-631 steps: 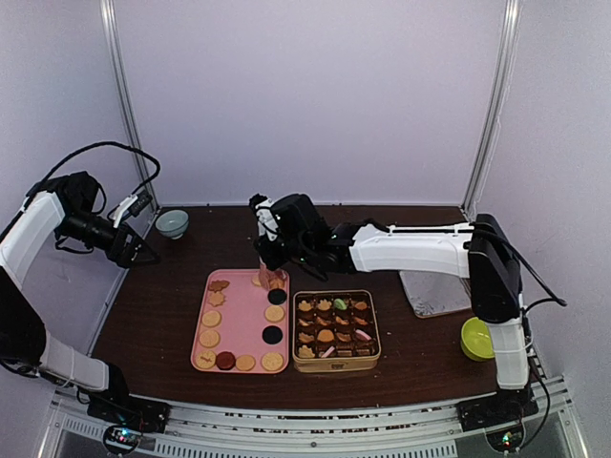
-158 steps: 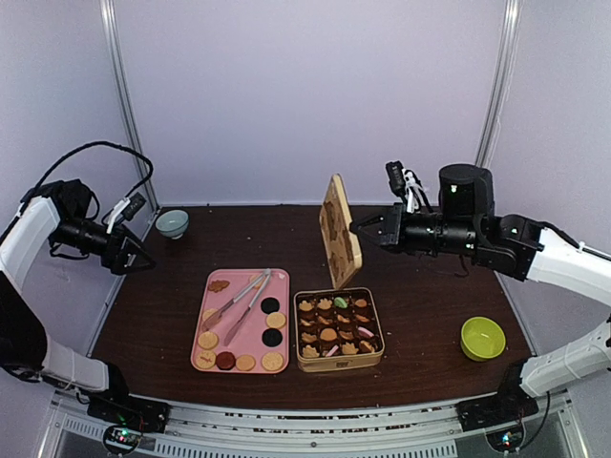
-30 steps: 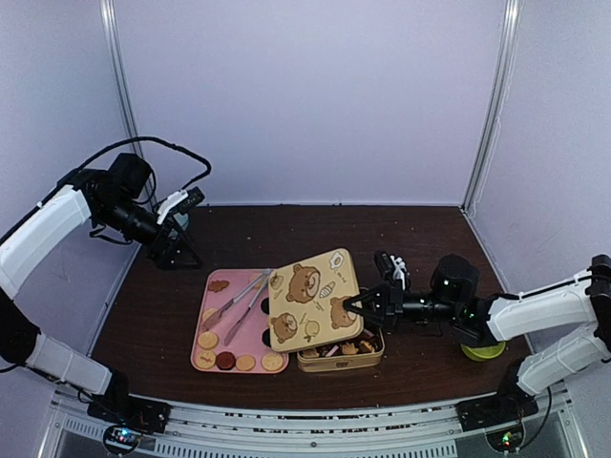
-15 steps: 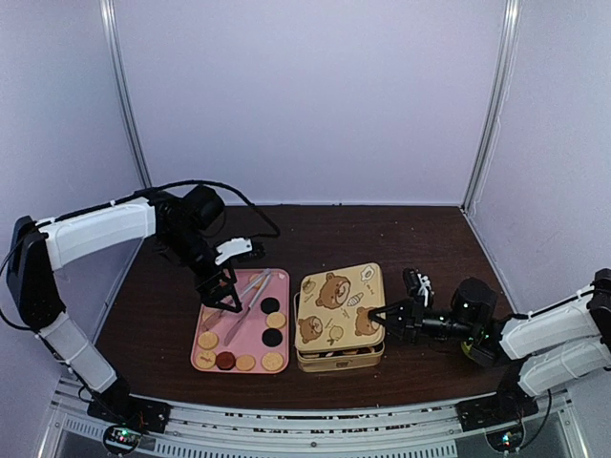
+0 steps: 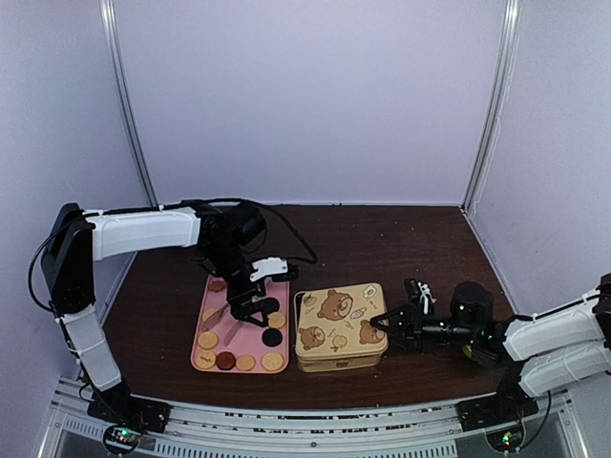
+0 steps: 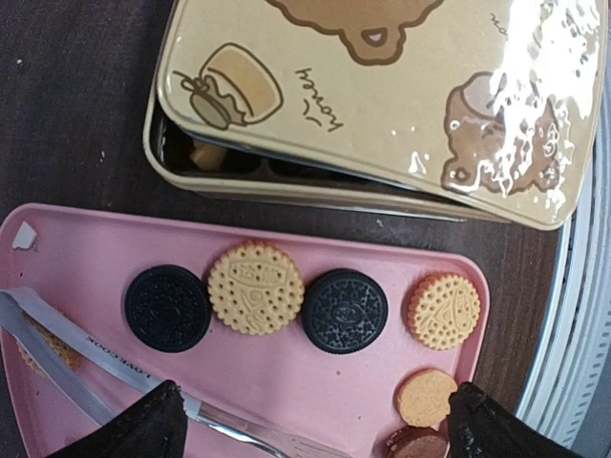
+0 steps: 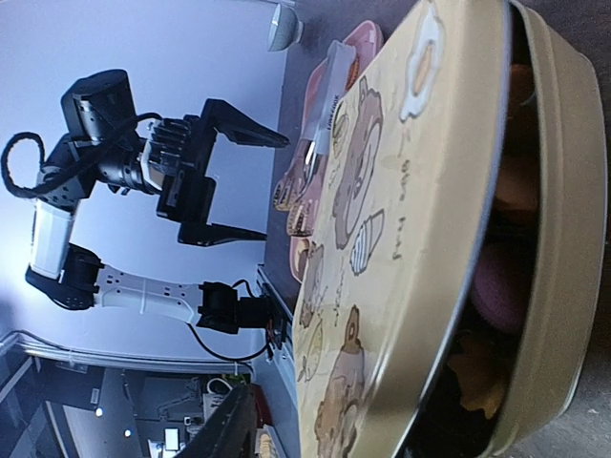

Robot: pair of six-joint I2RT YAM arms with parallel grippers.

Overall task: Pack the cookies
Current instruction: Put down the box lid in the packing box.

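- Round tan and dark brown cookies (image 6: 256,287) lie flat on a pink plastic tray (image 6: 315,391). Others, partly hidden, sit inside a cream rectangular metal tin (image 5: 339,360) just right of the tray.
- A bear-printed lid (image 5: 339,320) rests askew on the tin, leaving a gap along one edge.
- Metal tongs (image 6: 67,343) lie on the tray.
- The left pincer (image 6: 315,425) hangs above the tray, spread wide and empty.
- The right pincer (image 5: 382,324) sits low at the lid's right edge; whether it grips the lid cannot be told.
- A dark brown tabletop (image 5: 420,258) carries tray and tin.
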